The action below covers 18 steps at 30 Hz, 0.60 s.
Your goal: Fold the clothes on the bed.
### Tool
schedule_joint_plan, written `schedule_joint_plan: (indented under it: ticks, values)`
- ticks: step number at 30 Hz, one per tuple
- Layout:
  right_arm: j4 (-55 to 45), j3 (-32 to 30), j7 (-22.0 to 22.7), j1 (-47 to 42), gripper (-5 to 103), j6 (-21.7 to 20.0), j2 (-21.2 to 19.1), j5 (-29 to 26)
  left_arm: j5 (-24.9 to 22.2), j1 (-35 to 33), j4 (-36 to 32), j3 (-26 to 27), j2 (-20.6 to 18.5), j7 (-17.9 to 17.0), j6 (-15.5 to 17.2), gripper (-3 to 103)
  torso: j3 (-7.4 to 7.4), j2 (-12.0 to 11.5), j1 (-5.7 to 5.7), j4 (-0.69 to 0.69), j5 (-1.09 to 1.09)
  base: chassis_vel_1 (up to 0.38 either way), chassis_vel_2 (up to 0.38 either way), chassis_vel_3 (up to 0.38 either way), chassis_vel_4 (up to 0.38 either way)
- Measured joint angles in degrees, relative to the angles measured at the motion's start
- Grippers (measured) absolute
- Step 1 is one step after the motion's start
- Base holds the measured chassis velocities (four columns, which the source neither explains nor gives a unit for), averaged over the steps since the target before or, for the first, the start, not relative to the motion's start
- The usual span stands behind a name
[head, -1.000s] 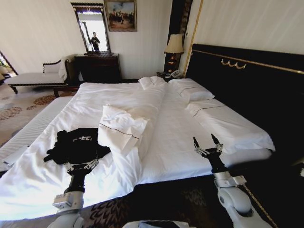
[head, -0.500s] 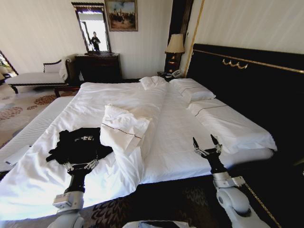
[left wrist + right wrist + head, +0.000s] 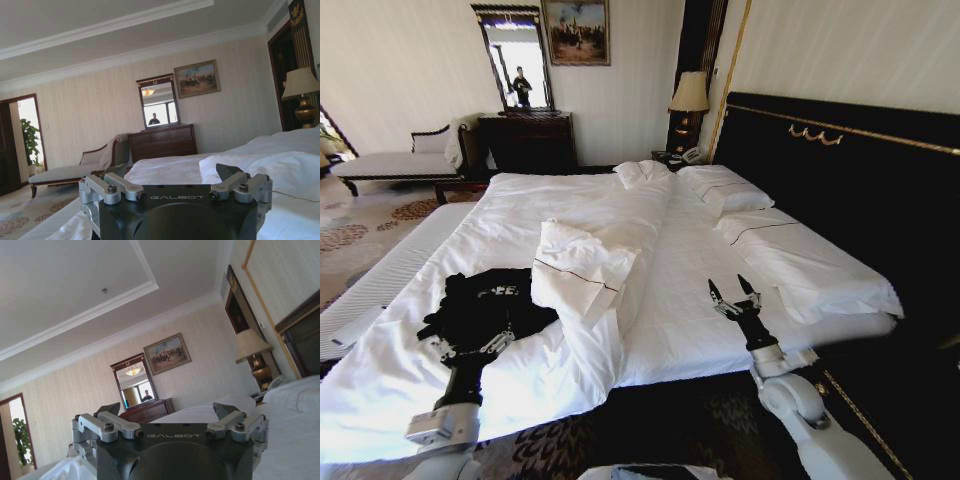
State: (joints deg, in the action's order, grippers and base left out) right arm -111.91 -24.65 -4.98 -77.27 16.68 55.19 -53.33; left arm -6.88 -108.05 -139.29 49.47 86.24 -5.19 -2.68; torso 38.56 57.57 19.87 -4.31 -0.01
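The black T-shirt is seen crumpled on the bed near its left edge, with the left gripper held spread just beside it and the right gripper raised, likewise spread, over the sheet.

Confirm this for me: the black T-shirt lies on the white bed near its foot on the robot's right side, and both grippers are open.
Wrong side. The head view shows the black T-shirt on the white bed near its foot on the robot's left side, just beyond the left gripper. The rest holds: the left gripper and the right gripper are both open.
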Motion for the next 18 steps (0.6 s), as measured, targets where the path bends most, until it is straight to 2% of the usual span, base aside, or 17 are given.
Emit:
schedule_joint_plan:
  ticks: [5, 6, 8, 18]
  values:
    - [2.07, 9.4, 0.5, 9.92, 100, -4.43, -0.82, -15.62, -0.67, -0.9, -1.3, 2.63, 1.32, -0.04, -0.01, 100, 0.0, 0.0, 0.0, 0.01, 0.01, 0.0, 0.0, 0.0, 0.0]
    - [2.07, 9.4, 0.5, 9.92, 100, -4.43, -0.82, -15.62, -0.67, -0.9, -1.3, 2.63, 1.32, -0.04, -0.01, 100, 0.0, 0.0, 0.0, 0.01, 0.01, 0.0, 0.0, 0.0, 0.0]
    - [2.72, 11.9, 0.64, 12.81, 100, -5.78, -0.58, -20.6, -0.53, -1.03, -1.51, 3.03, 1.95, -0.04, -0.01, 100, 0.0, 0.0, 0.0, 0.0, 0.0, 0.0, 0.0, 0.0, 0.0]
    - [7.17, 20.99, -0.7, 22.02, 100, -9.34, 1.17, -29.12, 1.55, -1.77, -2.18, 3.01, 4.99, -0.03, -0.31, 100, 0.0, 0.0, 0.01, -0.01, 0.0, 0.0, 0.0, 0.0, 0.0]
